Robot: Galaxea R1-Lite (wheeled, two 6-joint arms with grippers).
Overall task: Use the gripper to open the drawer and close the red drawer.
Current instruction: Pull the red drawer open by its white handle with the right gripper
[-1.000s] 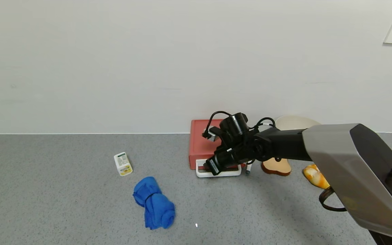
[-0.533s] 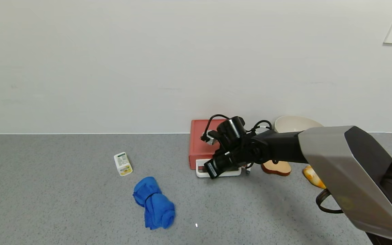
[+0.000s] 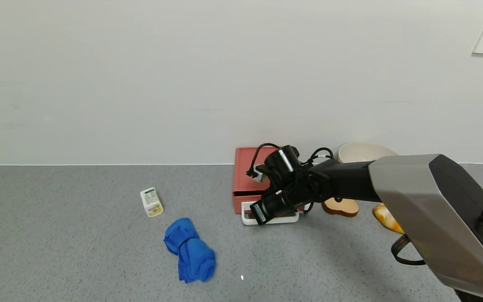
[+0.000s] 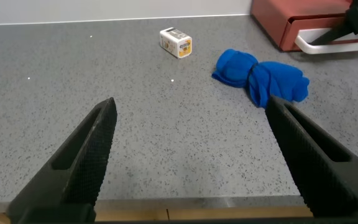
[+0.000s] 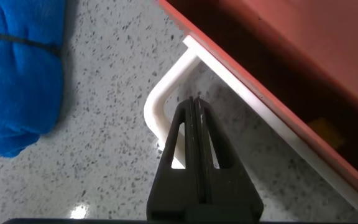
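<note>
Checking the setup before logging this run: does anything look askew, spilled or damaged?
Nothing stands out. The red drawer sits square against the wall with its tray slightly out, the right gripper, jaws shut, hooked in its white handle. The left gripper hangs open, well away from it.

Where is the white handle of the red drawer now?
In the head view, the white handle lies at the front of the red drawer, right of centre, with the right gripper hooked inside its loop, fingers shut.

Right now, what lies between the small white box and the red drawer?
Only bare grey countertop separates the small white box from the red drawer, in the head view; the blue cloth lies nearer.
</note>
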